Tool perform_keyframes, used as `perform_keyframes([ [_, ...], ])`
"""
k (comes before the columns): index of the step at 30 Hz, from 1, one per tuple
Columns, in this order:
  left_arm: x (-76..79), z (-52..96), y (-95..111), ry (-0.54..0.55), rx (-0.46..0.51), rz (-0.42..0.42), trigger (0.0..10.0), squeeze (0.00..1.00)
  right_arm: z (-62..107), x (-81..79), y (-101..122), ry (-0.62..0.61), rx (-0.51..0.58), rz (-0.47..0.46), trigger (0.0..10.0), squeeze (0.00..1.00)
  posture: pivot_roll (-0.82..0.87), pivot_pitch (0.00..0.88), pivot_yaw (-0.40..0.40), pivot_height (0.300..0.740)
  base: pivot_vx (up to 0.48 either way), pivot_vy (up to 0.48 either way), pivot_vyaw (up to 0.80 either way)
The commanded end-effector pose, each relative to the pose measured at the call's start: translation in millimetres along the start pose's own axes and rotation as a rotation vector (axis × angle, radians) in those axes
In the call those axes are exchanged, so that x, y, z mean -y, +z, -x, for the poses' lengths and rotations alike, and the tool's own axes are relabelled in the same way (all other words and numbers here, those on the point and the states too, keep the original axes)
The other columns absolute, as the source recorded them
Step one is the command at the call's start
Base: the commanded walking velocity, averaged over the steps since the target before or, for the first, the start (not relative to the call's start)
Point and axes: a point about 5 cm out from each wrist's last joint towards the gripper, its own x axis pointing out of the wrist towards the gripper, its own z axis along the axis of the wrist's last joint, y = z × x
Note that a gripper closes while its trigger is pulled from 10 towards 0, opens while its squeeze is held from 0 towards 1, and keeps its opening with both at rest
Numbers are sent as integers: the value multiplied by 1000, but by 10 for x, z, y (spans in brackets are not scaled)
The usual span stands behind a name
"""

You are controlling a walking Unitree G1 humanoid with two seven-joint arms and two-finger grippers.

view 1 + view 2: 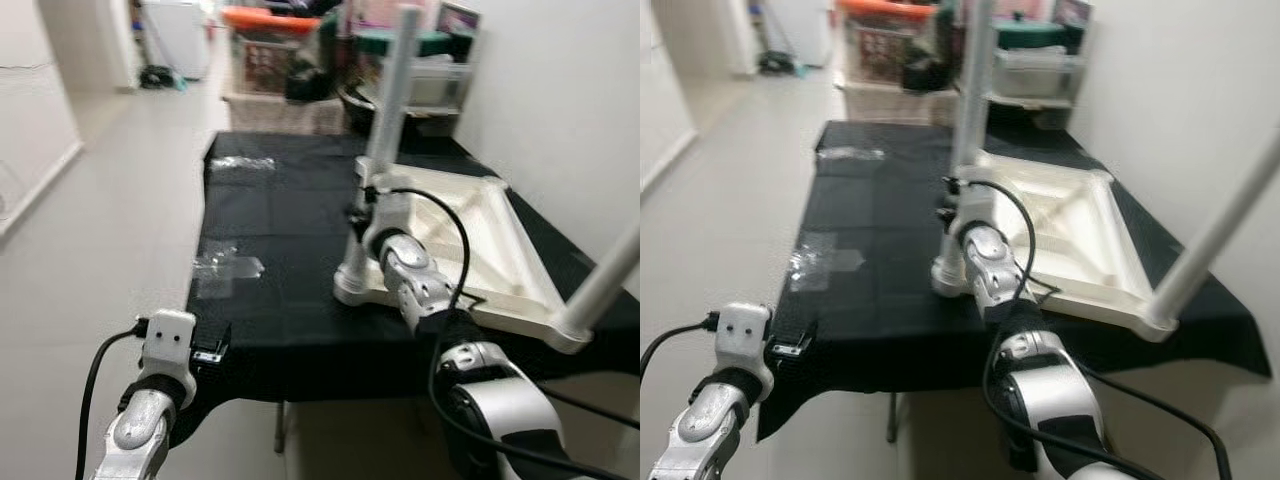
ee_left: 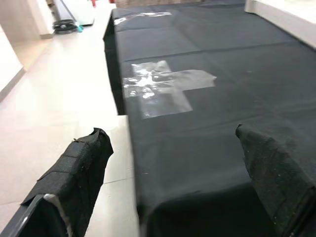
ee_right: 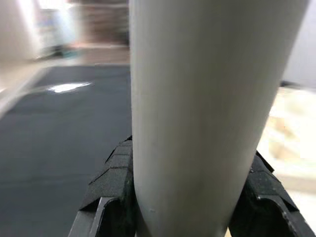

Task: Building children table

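Your right gripper is clamped on the near table leg; next, twist it home into the upturned tabletop. Left gripper idles, fingers apart.

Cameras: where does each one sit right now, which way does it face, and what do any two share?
Left eye view: on the head, looking forward and down at the black-clothed table and upturned white tabletop; both arms show.
Right eye view: same head, same scene.
Left wrist view: on the left wrist, looking along the open left gripper over the table's near edge at clear plastic wrap.
Right wrist view: on the right wrist, looking along the right gripper, shut on a white table leg.
Shared: that leg shows from the head too.
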Motion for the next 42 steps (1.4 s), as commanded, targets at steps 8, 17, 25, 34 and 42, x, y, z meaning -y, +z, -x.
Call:
perform_keyframes([
  [8,29,3,-3,-8,-3,-10,10000,0,257,-371,-221,205,-59,-4,10000,1000,53,0,-111,740,0,0,0],
  [17,11,18,-16,-3,-4,0,10000,0,2,-257,436,646,134,-4,10000,0,50,0,-123,740,0,0,0],
  [25,5,-3,0,-7,-1,-3,10000,0,109,-251,392,928,106,70,8275,0,56,0,-121,740,0,0,0],
  [34,23,11,13,-9,2,-10,10000,0,-48,-183,65,552,-63,124,0,0,58,0,-113,740,0,0,0],
  [42,34,12,12,-11,0,-10,10000,0,87,-132,-167,-18,-163,6,4078,0,55,0,-106,740,0,0,0],
])
